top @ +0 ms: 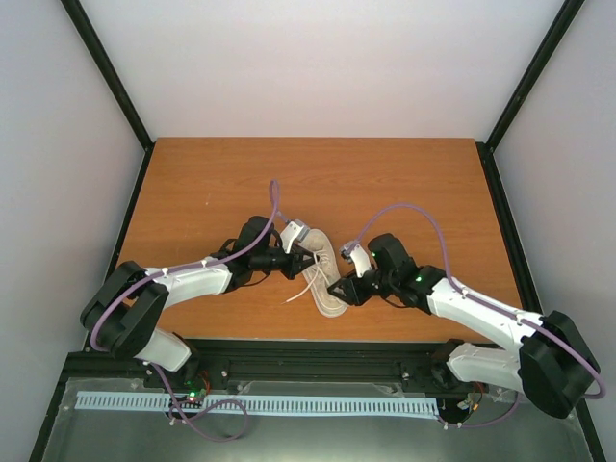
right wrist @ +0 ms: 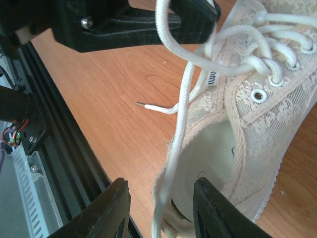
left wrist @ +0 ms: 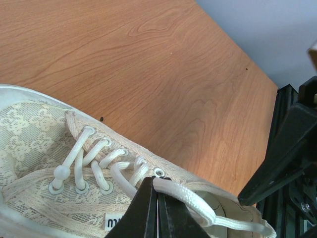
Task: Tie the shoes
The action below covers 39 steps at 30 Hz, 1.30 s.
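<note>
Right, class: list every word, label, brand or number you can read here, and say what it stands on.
"mu" (a guess; partly hidden by the left gripper, shut on a lace): dark letters on a small white tag on the sneaker's side, left wrist view.
Same tag, right wrist view: too blurred to read.
No other text is visible.

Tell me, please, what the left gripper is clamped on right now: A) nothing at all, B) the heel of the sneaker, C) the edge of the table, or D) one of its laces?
D: in the left wrist view the left gripper is shut on a lace beside the top eyelet of the sneaker.
</note>
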Available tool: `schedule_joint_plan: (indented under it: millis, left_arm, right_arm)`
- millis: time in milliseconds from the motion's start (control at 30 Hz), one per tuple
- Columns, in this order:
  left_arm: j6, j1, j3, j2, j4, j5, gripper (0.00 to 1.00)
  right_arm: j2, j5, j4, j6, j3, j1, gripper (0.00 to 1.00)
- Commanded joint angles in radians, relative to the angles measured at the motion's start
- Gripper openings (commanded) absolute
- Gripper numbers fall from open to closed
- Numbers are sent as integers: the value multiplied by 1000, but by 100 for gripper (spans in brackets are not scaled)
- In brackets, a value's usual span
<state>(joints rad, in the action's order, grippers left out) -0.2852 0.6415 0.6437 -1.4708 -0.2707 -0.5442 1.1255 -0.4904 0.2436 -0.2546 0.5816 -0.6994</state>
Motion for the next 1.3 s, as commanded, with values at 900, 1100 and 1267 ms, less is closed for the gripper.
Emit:
schedule_joint_plan:
  millis: [900, 1100, 1267]
  left_arm:
    - [-1, 24, -30, 49, 1, -86, 1]
    - [46, 81, -49, 61, 137, -74, 1]
    - [44, 119, -55, 55, 170, -60, 1]
  right_arm:
    - [217, 172, 49, -122, 187, 84, 3]
    - [242, 99, 6, -101, 221, 84, 3]
    - [268, 3, -36, -91, 218, 75, 3]
